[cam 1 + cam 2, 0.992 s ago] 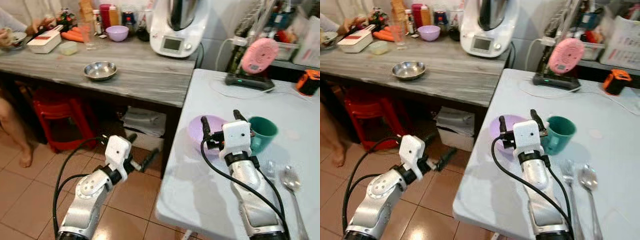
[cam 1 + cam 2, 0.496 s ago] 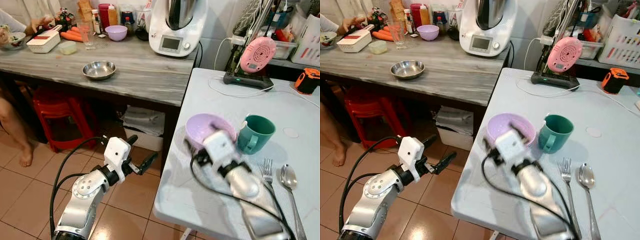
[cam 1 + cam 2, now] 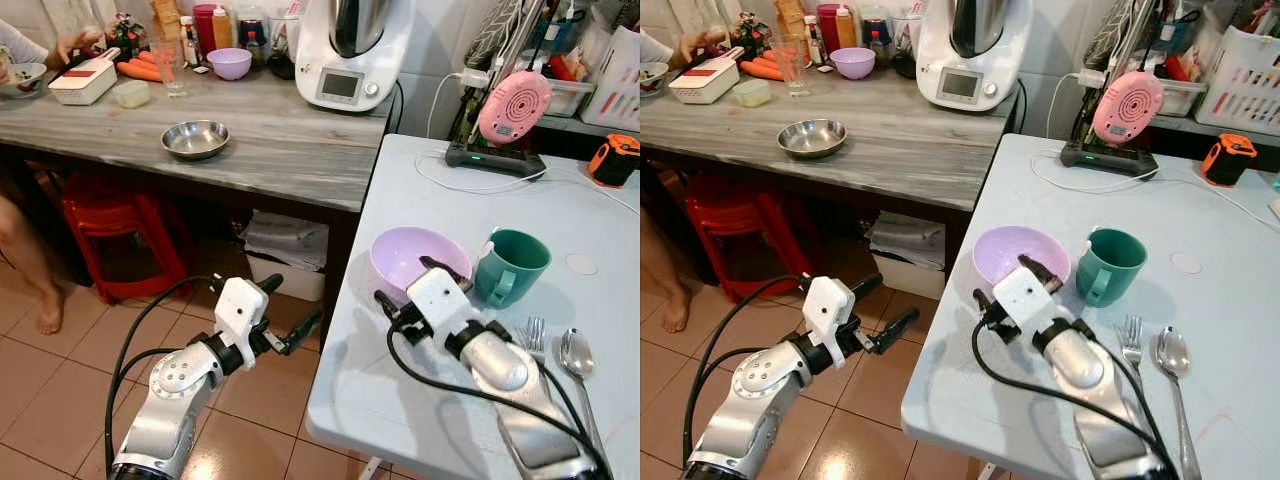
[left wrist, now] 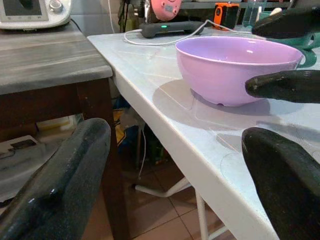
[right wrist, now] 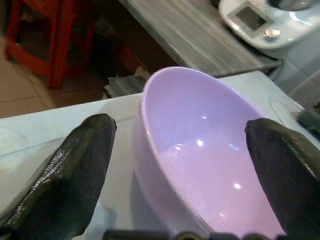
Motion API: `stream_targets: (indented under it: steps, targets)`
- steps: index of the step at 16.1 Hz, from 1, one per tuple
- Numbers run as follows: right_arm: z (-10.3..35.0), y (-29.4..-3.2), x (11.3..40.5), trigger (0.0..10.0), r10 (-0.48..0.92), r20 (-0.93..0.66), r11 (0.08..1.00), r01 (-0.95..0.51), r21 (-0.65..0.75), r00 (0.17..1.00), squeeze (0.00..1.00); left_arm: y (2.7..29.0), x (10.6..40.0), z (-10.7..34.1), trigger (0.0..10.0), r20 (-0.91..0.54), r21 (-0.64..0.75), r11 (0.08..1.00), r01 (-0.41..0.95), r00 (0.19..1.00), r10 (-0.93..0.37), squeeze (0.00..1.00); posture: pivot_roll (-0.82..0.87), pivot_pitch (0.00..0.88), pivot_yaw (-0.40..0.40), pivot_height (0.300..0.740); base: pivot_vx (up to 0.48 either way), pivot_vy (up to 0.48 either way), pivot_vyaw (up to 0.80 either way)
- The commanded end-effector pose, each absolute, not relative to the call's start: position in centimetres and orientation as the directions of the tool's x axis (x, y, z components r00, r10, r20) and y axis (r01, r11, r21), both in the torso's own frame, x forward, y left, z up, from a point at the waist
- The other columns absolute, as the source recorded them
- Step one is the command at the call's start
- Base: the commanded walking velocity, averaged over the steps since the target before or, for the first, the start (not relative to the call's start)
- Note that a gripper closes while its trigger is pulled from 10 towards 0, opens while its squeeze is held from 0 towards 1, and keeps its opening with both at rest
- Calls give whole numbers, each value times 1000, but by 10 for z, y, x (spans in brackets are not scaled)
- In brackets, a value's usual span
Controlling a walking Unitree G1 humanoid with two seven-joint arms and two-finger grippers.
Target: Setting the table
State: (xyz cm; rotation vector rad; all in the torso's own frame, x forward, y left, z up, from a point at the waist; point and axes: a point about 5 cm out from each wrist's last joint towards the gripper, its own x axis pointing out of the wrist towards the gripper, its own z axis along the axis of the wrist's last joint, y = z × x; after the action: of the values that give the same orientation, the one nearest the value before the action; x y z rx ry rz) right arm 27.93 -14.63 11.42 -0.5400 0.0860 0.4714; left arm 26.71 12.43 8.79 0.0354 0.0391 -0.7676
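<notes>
Right tool [image 3: 412,283] open, straddling purple bowl [image 3: 412,255] rim

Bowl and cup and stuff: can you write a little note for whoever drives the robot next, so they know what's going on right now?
Right gripper: open, at the near rim of the purple bowl, one finger over it and one outside, nothing held.
Left gripper: open, idle off the table's left edge, above the floor.
Cup stands right of the bowl; fork and spoon lie side by side near the right edge.
Done: those four are on the table.
Left: probably grip and place the bowl.
</notes>
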Motion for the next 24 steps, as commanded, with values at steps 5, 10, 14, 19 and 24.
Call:
stream_targets:
  steps: [5, 10, 14, 19, 24]
  targets:
    - [105, -151, 295, 3294, 456, -328, 663, -562, -495, 827, 0, 120, 270, 96, 10000, -24, 39, 712, 701, 713, -701, 0, -34, 15, -17, 740, 0, 0, 0]
    - [104, -151, 301, 1569, 475, -360, 612, -595, -521, 803, 0, 118, 268, 101, 10000, 10, 39, 691, 722, 691, -723, 0, -24, 19, -19, 740, 0, 0, 0]
    - [103, -157, 301, 824, 469, -363, 601, -592, -537, 805, 0, 120, 267, 105, 10000, 28, 46, 662, 748, 662, -749, 0, -22, 21, -15, 740, 0, 0, 0]
    - [118, -156, 301, 78, 489, -331, 535, -577, -617, 807, 0, 118, 266, 107, 10000, 45, 35, 651, 758, 650, -759, 0, -24, 19, -20, 740, 0, 0, 0]
    - [119, -162, 300, 0, 489, -344, 495, -580, -647, 802, 0, 111, 264, 106, 10000, 61, 19, 657, 753, 655, -753, 0, -25, 18, -26, 740, 0, 0, 0]
